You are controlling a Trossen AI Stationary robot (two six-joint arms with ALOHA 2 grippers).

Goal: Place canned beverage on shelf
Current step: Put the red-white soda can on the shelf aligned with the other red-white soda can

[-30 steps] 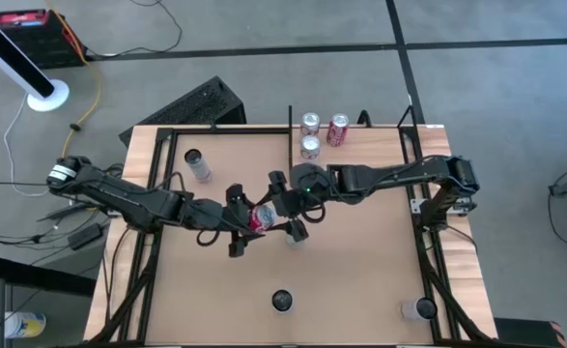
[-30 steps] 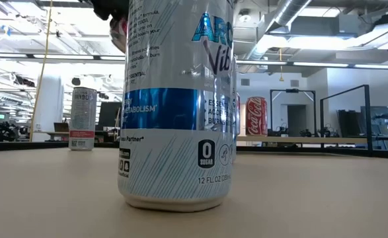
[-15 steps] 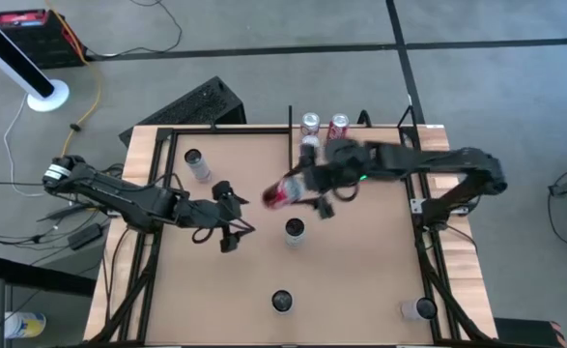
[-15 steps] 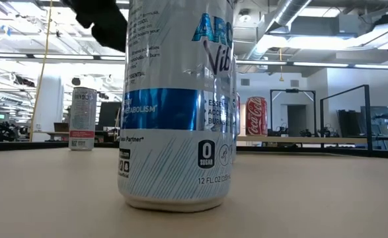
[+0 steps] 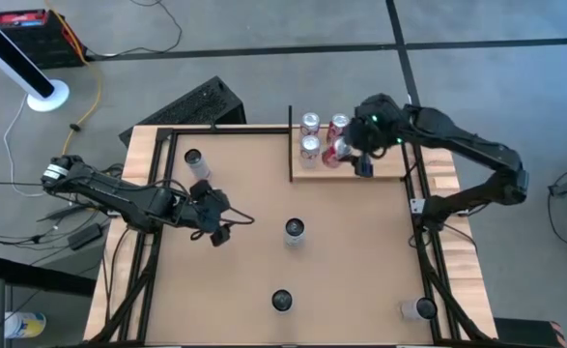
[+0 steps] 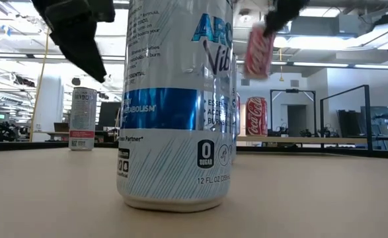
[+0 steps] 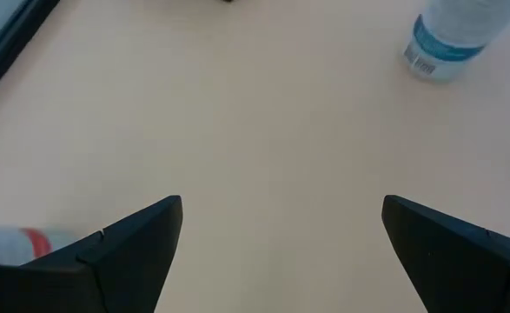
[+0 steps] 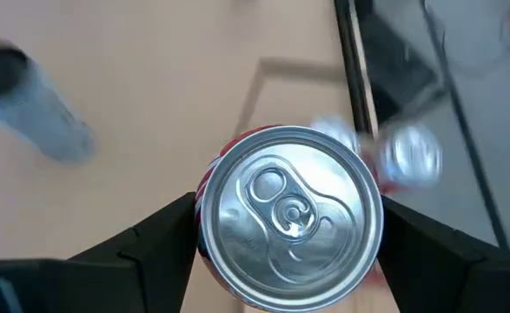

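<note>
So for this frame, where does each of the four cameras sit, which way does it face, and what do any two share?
High view: overhead, straight down; both arms, the shelf, the right gripper holding the red can.
Low view: tabletop height, level across the table; big blue-and-white can up close.
Left wrist view: past the open left gripper onto bare tabletop.
Right wrist view: onto the held can's top, shelf beyond.
Shared: the red can shows in high, low and right wrist views.

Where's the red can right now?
High view: the red can is in the right gripper, above the shelf at the table's far right, beside three standing cans.
</note>
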